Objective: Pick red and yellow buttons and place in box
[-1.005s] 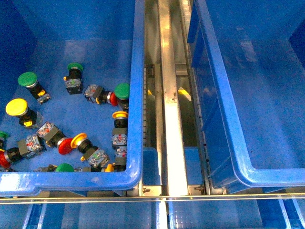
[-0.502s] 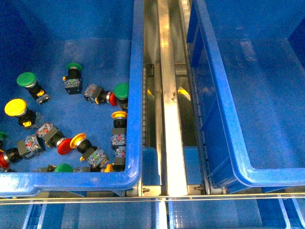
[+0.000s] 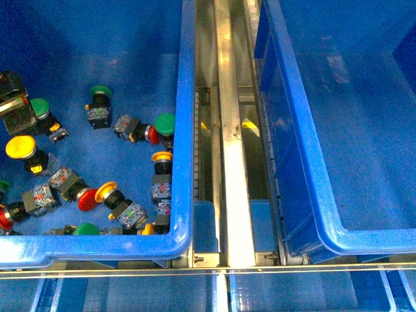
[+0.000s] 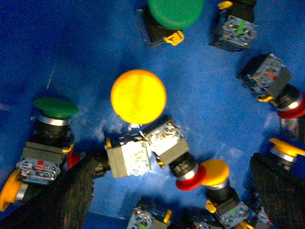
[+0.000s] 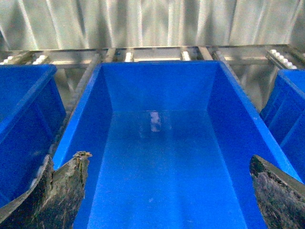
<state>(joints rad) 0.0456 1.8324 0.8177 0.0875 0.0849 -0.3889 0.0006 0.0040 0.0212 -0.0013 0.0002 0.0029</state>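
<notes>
Since half a second ago the left pincer [image 3: 12, 104] has come in at the edge of the front view, on the far side of the yellow button [image 3: 19, 147] and covering part of a green button [image 3: 41, 108] there. None of the buttons has shifted.

The yellow button stands cap up on the floor of the bin [image 3: 186, 130]. In the left wrist view its cap [image 4: 138, 95] shows between the left pincer's [image 4: 171, 162] two dark fingers [image 4: 66, 195], which are spread wide and grip nothing. The green button [image 4: 175, 10] lies just beyond it. A red button [image 3: 84, 197] [image 4: 189, 183] lies on its side near the yellow button, toward the robot, and its cap touches the cap of a second yellow button [image 3: 107, 190] [image 4: 215, 171].

The box [image 3: 305, 162] stands well apart from the yellow button, to the right, across a metal rail [image 3: 231, 162]. No button shows on the part of its floor that is in view.

The right pincer [image 5: 167, 162] hangs over the box [image 5: 162, 95], spread wide and holding nothing.
</notes>
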